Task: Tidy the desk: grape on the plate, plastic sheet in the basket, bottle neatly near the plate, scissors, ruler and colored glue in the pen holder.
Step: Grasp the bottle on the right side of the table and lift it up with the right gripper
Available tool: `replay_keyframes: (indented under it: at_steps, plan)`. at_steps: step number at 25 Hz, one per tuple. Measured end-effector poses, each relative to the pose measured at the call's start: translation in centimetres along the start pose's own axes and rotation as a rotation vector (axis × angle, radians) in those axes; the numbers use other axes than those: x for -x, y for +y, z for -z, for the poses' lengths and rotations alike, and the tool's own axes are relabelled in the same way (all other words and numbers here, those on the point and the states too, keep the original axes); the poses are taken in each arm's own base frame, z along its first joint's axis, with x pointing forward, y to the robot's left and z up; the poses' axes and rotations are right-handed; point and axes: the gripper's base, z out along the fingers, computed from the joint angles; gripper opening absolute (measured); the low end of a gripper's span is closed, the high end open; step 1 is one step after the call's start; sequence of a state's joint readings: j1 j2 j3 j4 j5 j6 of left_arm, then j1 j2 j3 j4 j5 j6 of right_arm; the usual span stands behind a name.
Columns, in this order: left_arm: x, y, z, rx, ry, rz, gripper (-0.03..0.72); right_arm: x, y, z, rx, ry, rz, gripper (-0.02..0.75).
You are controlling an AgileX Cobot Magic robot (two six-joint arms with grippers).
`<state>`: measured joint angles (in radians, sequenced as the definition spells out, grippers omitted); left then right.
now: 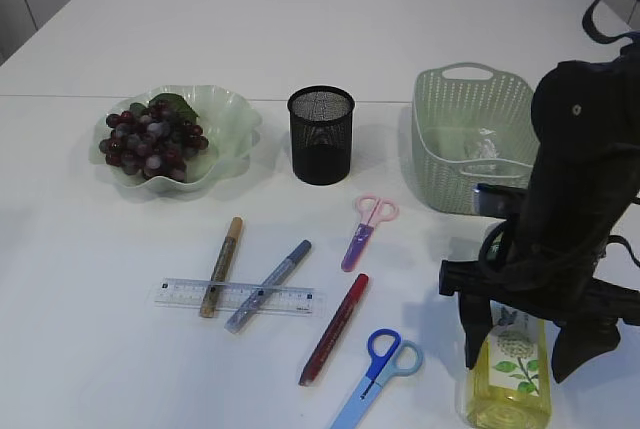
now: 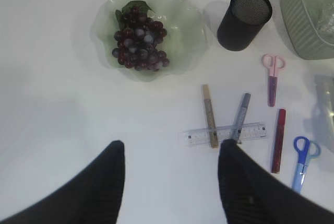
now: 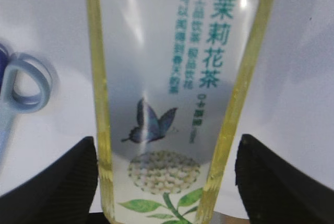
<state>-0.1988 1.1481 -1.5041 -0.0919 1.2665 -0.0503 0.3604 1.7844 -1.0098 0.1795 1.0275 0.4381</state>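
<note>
We see the bottle (image 1: 508,369) lying on the table (image 1: 90,349) at the near right, its long axis running toward and away from us, its near end cut off by the frame's lower edge. The right tool (image 1: 528,341) hangs over it with the jaws spread wide, one finger on each side of the bottle; in the right wrist view there is a gap on the right side, while on the left we cannot tell whether the finger touches. The right arm comes down steeply from the upper right and hides part of the basket (image 1: 440,119), where something clear lies that is hard to make out.

The left tool (image 2: 172,182) shows only in its wrist view, hovering partly open and empty high above the table. The ruler lies left to right with two glue pens (image 1: 220,265) crossed over it.

The grapes (image 1: 150,141) sit on the plate (image 1: 235,114).
</note>
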Motion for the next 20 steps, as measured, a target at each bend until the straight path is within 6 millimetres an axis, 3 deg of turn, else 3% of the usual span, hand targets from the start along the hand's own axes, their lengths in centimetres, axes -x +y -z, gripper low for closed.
replay_keyframes:
  at_steps: [20]
  plan:
    - [0.0,0.0,0.0,0.005,0.000,-0.001,0.415,0.7,0.1,-2.0,-0.025,0.048,-0.016,0.624]
